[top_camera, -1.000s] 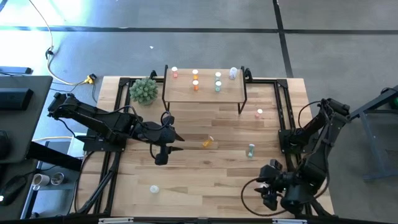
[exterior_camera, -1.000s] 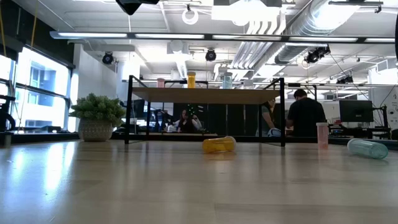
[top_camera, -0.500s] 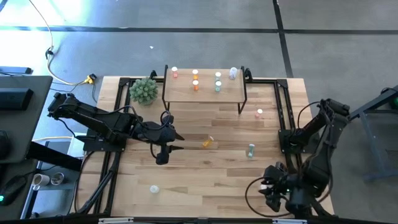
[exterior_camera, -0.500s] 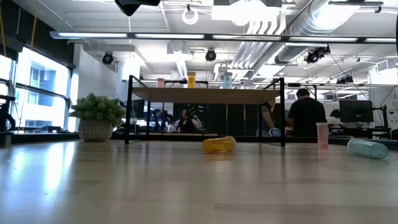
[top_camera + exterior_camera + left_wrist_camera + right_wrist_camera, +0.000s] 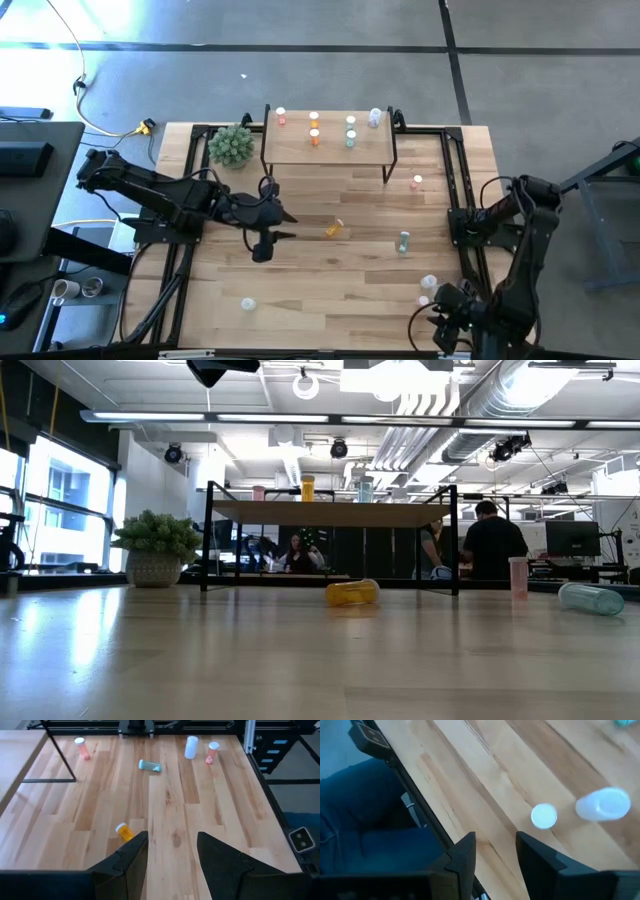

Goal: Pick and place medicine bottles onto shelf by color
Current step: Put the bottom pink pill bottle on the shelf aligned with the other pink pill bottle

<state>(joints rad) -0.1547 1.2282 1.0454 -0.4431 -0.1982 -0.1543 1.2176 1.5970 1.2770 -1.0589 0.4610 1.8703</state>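
My left gripper [image 5: 283, 226] hangs open and empty over the middle of the table, just left of the orange bottle [image 5: 333, 229] lying on its side. My right gripper [image 5: 492, 851] is open and empty too, at the near right corner by two standing bottles [image 5: 429, 284]. Six bottles stand on the shelf [image 5: 330, 152] at the far side.

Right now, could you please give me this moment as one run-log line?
left gripper: open, empty, left of orange bottle | right gripper: open, empty, table's near right corner | shelf: six bottles
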